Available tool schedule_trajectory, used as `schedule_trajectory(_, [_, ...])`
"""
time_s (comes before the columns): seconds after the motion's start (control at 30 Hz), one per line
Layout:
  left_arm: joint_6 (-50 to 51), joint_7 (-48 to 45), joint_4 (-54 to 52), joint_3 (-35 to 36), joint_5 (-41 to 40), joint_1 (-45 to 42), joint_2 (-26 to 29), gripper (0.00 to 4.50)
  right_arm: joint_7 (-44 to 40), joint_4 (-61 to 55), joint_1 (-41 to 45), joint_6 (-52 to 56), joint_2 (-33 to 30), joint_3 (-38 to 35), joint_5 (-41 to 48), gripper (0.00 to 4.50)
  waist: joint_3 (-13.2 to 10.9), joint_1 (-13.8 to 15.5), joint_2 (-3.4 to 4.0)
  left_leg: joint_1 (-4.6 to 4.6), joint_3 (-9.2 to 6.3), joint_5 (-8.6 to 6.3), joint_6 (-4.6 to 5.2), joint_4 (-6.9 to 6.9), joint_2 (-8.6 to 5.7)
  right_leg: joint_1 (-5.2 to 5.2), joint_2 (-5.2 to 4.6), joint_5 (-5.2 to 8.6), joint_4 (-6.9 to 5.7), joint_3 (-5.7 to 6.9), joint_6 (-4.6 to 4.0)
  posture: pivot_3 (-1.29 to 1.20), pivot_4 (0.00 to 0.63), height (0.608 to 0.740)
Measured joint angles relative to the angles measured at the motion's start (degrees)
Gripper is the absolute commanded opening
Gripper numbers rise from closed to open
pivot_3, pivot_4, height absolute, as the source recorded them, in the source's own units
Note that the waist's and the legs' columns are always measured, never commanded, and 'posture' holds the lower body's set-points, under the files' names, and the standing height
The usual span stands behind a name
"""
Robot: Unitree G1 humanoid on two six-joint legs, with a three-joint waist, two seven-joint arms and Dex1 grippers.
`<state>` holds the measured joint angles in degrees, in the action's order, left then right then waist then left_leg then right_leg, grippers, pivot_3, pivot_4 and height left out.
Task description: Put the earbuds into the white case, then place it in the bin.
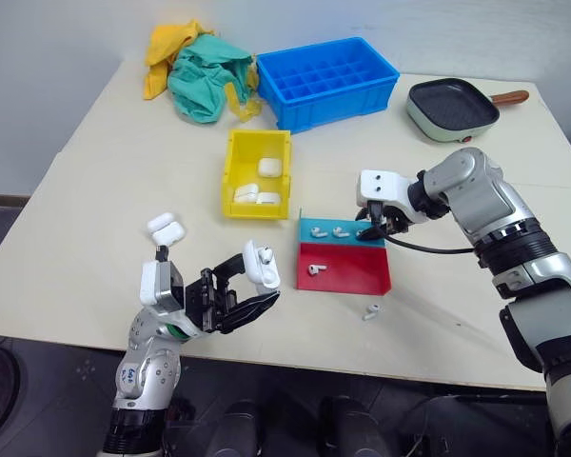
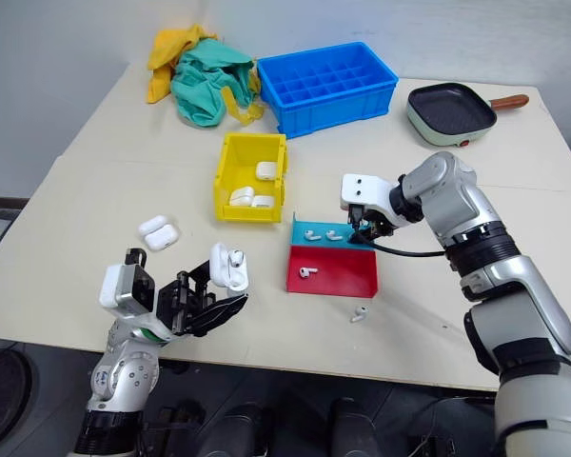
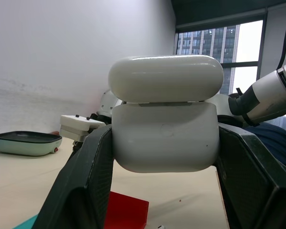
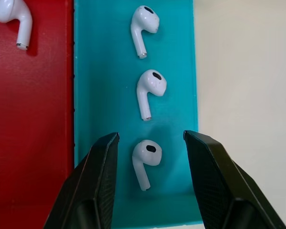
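Left gripper [image 3: 164, 157] pinches open case [image 3: 164, 114]. Right gripper [image 4: 150, 164], jaws spread, straddles an earbud [image 4: 145, 160] on tray [image 1: 343, 257], bin [image 1: 257, 171] at 10 o'clock.

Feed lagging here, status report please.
Left gripper shut on white case, lid up. Right gripper open, straddling earbud on tray's blue half. Nothing blocking.

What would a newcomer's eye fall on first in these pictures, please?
Probably the left claw at the table's near edge, shut on a white case with its lid flipped up. Next, the right claw poised open over the blue strip of the red-and-blue tray, its fingers straddling one earbud.
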<state>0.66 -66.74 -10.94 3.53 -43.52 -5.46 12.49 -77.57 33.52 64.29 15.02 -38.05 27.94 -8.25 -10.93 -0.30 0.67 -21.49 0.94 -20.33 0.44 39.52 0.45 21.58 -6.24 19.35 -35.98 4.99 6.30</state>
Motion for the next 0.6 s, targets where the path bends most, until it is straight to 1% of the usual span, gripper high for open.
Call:
schedule_trajectory(0.33, [0.0, 0.9, -1.2, -0.1, 0.0, 0.8, 0.0, 2.78, -0.9, 3.7, 0.1, -1.6, 1.5, 0.9, -5.0, 2.17, 0.0, 0.0, 0.0, 0.0, 0.0, 0.0, 0.0, 0.02, -0.02, -0.01, 0.0, 0.0, -0.01, 0.0, 0.0, 0.0, 0.15, 0.74])
schedule_trajectory(0.6, [-0.1, 1.1, -1.7, -0.1, 0.0, 0.7, 0.0, 2.78, -1.0, 7.6, 1.8, -3.7, 2.7, 0.9, -6.7, 2.17, 0.0, -0.1, 0.0, 0.02, -0.01, 0.0, -0.01, 0.13, 0.0, -0.06, 0.0, 0.0, -0.05, 0.0, 0.0, 0.0, 0.15, 0.74])
